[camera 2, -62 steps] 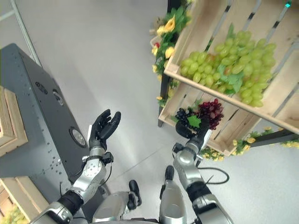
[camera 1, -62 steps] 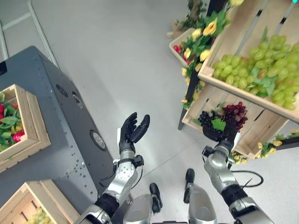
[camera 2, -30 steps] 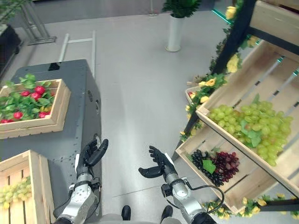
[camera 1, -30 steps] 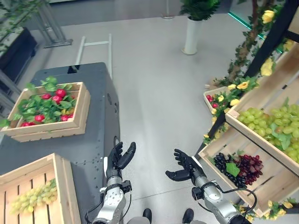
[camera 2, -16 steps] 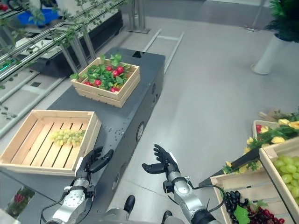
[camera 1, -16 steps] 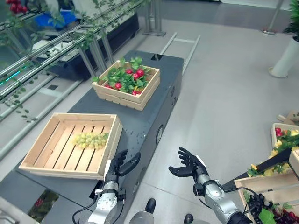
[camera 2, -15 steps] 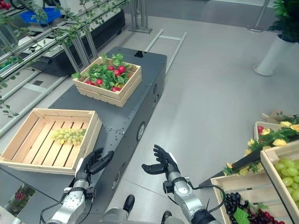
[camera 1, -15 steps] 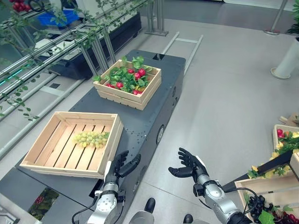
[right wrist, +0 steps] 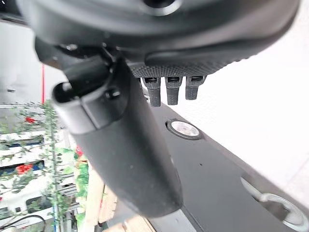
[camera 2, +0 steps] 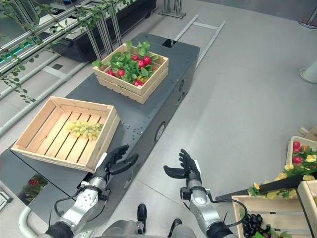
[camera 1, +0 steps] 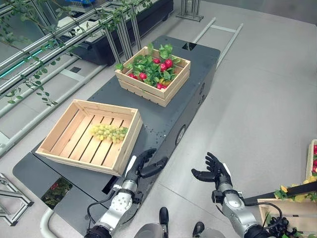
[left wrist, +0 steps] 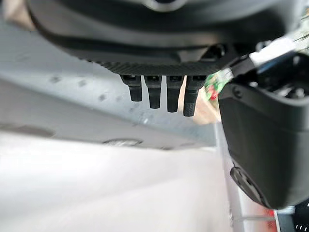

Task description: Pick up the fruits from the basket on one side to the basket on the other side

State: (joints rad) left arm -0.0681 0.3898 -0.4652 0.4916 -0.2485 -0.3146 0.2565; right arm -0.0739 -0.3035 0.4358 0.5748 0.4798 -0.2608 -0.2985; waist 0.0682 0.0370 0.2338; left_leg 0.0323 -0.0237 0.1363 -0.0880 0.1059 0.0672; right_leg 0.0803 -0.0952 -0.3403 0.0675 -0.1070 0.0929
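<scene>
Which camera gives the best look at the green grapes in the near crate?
The left eye view: the green grapes lie unobstructed on the crate slats. The right eye view shows them equally whole, just offset. The wrist views give no clear sight of them.

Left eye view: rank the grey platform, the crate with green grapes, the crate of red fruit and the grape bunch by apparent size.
1. Grey platform
2. Crate with green grapes, though it sits nearer the camera
3. Crate of red fruit
4. Grape bunch
</scene>
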